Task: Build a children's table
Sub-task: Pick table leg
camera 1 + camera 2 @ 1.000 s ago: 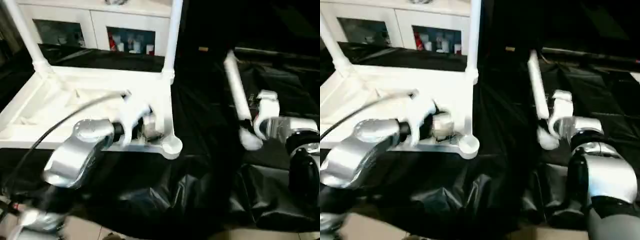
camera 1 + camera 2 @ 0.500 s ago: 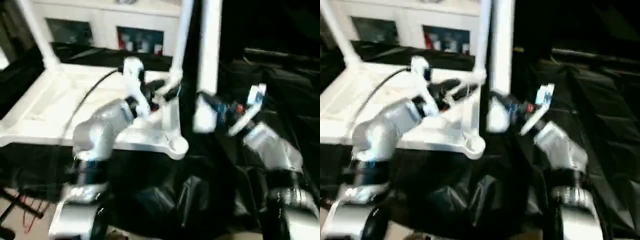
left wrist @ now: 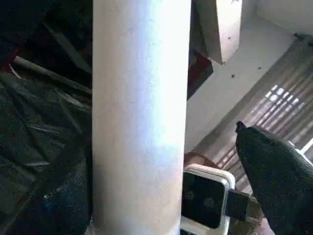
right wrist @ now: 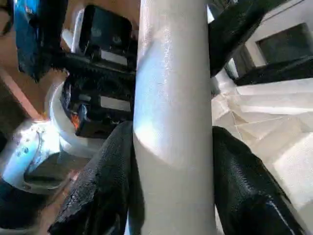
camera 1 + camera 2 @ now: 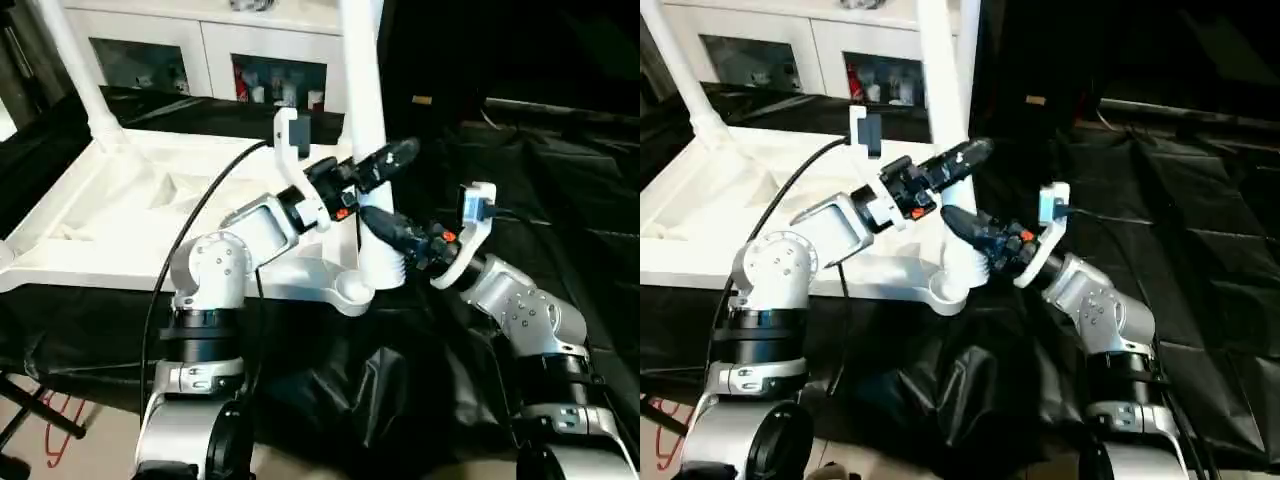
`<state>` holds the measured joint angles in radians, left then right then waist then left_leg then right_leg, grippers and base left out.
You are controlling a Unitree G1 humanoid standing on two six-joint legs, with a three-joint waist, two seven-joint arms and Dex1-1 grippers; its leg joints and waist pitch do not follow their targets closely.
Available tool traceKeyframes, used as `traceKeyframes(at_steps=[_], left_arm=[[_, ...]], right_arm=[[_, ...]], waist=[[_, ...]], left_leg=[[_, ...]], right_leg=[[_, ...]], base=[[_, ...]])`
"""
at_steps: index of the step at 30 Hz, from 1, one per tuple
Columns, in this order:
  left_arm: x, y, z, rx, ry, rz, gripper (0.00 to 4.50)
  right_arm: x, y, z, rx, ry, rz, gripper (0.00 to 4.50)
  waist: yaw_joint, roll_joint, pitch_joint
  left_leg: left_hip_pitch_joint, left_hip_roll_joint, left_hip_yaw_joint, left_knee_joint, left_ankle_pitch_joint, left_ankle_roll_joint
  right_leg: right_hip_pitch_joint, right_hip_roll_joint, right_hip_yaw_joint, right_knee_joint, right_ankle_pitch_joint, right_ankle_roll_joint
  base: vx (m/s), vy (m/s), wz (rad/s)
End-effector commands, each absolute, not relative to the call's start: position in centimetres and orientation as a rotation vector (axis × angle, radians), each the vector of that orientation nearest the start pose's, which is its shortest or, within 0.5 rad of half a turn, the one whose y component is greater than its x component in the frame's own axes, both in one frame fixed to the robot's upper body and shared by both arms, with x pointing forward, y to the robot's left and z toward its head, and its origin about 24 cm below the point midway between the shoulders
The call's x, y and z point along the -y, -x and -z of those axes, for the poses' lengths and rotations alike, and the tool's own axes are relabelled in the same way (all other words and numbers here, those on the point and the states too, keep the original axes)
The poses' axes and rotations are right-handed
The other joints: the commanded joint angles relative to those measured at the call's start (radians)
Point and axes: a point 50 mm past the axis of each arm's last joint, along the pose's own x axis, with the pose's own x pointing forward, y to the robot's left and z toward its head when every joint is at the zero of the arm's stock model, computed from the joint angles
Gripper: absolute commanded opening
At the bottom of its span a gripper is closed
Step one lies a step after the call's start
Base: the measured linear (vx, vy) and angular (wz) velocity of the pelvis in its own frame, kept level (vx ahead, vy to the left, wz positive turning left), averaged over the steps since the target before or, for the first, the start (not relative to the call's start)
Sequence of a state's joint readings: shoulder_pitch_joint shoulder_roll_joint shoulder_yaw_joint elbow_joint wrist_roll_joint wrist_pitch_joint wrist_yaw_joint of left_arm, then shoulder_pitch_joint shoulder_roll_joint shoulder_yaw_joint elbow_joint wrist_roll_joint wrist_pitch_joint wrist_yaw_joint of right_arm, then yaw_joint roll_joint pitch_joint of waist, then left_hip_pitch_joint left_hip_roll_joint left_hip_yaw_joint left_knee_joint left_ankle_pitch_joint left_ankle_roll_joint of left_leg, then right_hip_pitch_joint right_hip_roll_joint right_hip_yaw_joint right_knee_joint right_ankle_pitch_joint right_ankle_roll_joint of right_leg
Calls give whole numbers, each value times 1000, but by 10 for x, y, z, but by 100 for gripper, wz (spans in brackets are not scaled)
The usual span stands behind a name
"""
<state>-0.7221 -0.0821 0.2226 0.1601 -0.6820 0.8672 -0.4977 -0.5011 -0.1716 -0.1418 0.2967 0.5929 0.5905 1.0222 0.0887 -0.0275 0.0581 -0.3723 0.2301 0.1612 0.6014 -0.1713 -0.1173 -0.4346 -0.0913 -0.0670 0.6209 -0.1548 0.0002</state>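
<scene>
While the tabletop (image 5: 150, 220) lay underside up on black sheeting (image 5: 560, 210), the right hand (image 4: 171, 161) was clenched around an upright leg (image 5: 365, 120) above the near corner socket (image 5: 350, 292); left hand (image 5: 385, 165) beside it, grip unclear.

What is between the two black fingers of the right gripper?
The white leg stands between the fingers of the right gripper, both pressed against it. The right wrist view shows this best.

The upright leg (image 5: 365, 110) is cut off by the frame's top edge; it runs between the fingers of the right end effector (image 5: 385, 228).
</scene>
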Motion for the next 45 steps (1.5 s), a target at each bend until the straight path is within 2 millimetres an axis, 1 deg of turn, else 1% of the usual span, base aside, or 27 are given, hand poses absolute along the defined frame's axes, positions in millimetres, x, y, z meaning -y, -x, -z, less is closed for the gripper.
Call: traceKeyframes(at_steps=[1, 3, 5, 6, 8, 9, 11, 12, 13, 14, 15, 16, 18, 19, 21, 22, 26, 28, 30, 31, 33, 34, 36, 37, 39, 42, 45], left_arm=[[-50, -332, -178, -166, 720, 988, 416], [-52, -334, -178, -175, 728, 939, 411], [-54, -338, -177, -191, 722, 884, 373], [-54, -339, -176, -197, 717, 864, 373], [-57, -343, -173, -204, 711, 798, 375], [-58, -345, -172, -204, 705, 764, 346], [-61, -349, -169, -205, 710, 692, 336], [-61, -350, -169, -205, 712, 682, 330], [-61, -350, -169, -206, 712, 681, 318], [-63, -352, -168, -205, 724, 648, 302], [-63, -352, -168, -205, 724, 648, 302], [-65, -354, -168, -200, 715, 623, 287], [-65, -355, -168, -198, 708, 614, 282], [-65, -355, -169, -195, 707, 613, 257], [-65, -355, -169, -192, 691, 618, 246], [-65, -355, -169, -190, 683, 616, 240], [-65, -354, -169, -177, 646, 628, 215], [-65, -353, -171, -161, 629, 651, 209], [-66, -350, -175, -133, 582, 725, 204], [-66, -349, -176, -123, 560, 760, 204], [-67, -346, -177, -113, 525, 816, 197], [-70, -342, -178, -115, 472, 901, 197], [-74, -338, -177, -126, 425, 979, 197], [-76, -335, -176, -134, 398, 1026, 196], [-77, -330, -178, -140, 372, 1120, 196], [-77, -317, -182, -144, 367, 1300, 196], [-77, -307, -187, -131, 384, 1432, 196]], right_arm=[[121, -316, -100, -125, -458, -1076, 187], [115, -322, -99, -139, -356, -993, 187], [108, -327, -101, -134, -300, -935, 186], [106, -328, -102, -129, -284, -917, 186], [98, -330, -108, -102, -272, -893, 186], [95, -330, -110, -90, -281, -877, 186], [87, -330, -115, -65, -309, -875, 186], [86, -330, -115, -63, -309, -873, 186], [86, -330, -115, -63, -308, -873, 186], [82, -330, -117, -53, -301, -870, 186], [82, -330, -117, -53, -301, -870, 186], [78, -330, -118, -48, -299, -867, 186], [76, -330, -118, -49, -292, -861, 186], [74, -330, -118, -52, -285, -862, 186], [73, -329, -117, -56, -280, -870, 186], [72, -328, -117, -58, -277, -874, 186], [72, -327, -117, -61, -264, -890, 186], [72, -325, -117, -72, -291, -914, 186], [76, -323, -117, -87, -306, -958, 242], [79, -323, -117, -94, -306, -967, 242], [84, -322, -117, -111, -300, -993, 274], [95, -318, -118, -150, -280, -1069, 274], [105, -314, -119, -183, -272, -1138, 283], [110, -312, -121, -201, -280, -1172, 287], [116, -309, -124, -230, -301, -1233, 288], [119, -304, -127, -255, -309, -1316, 288], [119, -300, -128, -277, -299, -1375, 288]], waist=[[2, -4, -78], [-1, -7, -77], [-2, -9, -78], [-2, -6, -78], [-3, -8, -79], [-3, -5, -79], [0, -4, -81], [-1, -5, -82], [-1, -5, -82], [-2, -9, -82], [-1, -8, -82], [-1, -11, -83], [-2, -12, -82], [-2, -11, -82], [-2, -13, -80], [-2, -11, -79], [-2, -12, -78], [-3, -12, -78], [0, -11, -79], [2, -12, -80], [1, -10, -80], [3, -10, -81], [6, -7, -81], [4, -9, -80], [3, -10, -80], [2, -12, -80], [3, -9, -77]], left_leg=[[-4, -18, 16, -68, -186, 24], [-2, -19, 19, -67, -183, 26], [-1, -19, 20, -68, -173, 27], [-2, -19, 19, -68, -173, 27], [0, -19, 20, -68, -169, 30], [0, -17, 19, -70, -159, 29], [3, -17, 20, -68, -156, 33], [0, -17, 20, -68, -139, 38], [0, -17, 20, -68, -139, 38], [-2, -17, 21, -67, -129, 43], [-2, -17, 20, -66, -121, 43], [-3, -19, 21, -65, -109, 49], [-3, -18, 22, -65, -112, 51], [-3, -18, 22, -65, -114, 51], [-3, -18, 22, -67, -122, 49], [-2, -18, 22, -67, -140, 44], [-1, -17, 22, -68, -155, 34], [-2, -18, 21, -69, -155, 32], [-2, -18, 21, -69, -151, 32], [0, -19, 21, -69, -144, 37], [-2, -17, 20, -68, -135, 39], [-1, -19, 19, -68, -130, 41], [3, -15, 21, -67, -131, 46], [-2, -17, 21, -66, -129, 46], [-1, -17, 22, -65, -128, 47], [-3, -17, 23, -65, -135, 43], [0, -15, 23, -65, -163, 29]], right_leg=[[73, -21, 18, -87, -314, -136], [71, -19, 20, -88, -303, -140], [71, -19, 21, -85, -275, -149], [69, -19, 22, -83, -268, -151], [71, -18, 22, -83, -250, -152], [71, -19, 24, -80, -226, -158], [70, -20, 25, -79, -202, -167], [73, -19, 25, -73, -159, -177], [73, -19, 25, -73, -159, -177], [76, -18, 25, -72, -137, -179], [76, -19, 26, -69, -123, -183], [76, -19, 26, -68, -109, -185], [76, -20, 26, -69, -115, -185], [76, -21, 26, -69, -118, -184], [76, -21, 26, -71, -135, -180], [75, -22, 27, -74, -167, -168], [73, -22, 27, -78, -195, -152], [73, -21, 27, -77, -192, -147], [73, -22, 27, -77, -185, -148], [74, -20, 27, -75, -178, -149], [75, -21, 27, -72, -154, -161], [78, -19, 25, -70, -145, -169], [76, -19, 28, -66, -118, -187], [80, -19, 27, -64, -110, -193], [80, -21, 28, -63, -117, -202], [80, -24, 27, -64, -137, -214], [75, -25, 28, -68, -194, -206]], base=[[0, 0, 0], [0, 0, 0], [0, 0, 0], [0, 0, 0], [0, 0, 0], [0, 0, 0], [0, 0, 0], [0, 0, 0], [0, 0, 0], [0, 0, 0], [0, 0, 0], [0, 0, 0], [0, 0, 0], [0, 0, 0], [0, 0, 0], [0, 0, 0], [0, 0, 0], [0, 0, 0], [0, 0, 0], [0, 0, 0], [0, 0, 0], [0, 0, 0], [0, 0, 0], [0, 0, 0], [0, 0, 0], [0, 0, 0], [0, 0, 0]])
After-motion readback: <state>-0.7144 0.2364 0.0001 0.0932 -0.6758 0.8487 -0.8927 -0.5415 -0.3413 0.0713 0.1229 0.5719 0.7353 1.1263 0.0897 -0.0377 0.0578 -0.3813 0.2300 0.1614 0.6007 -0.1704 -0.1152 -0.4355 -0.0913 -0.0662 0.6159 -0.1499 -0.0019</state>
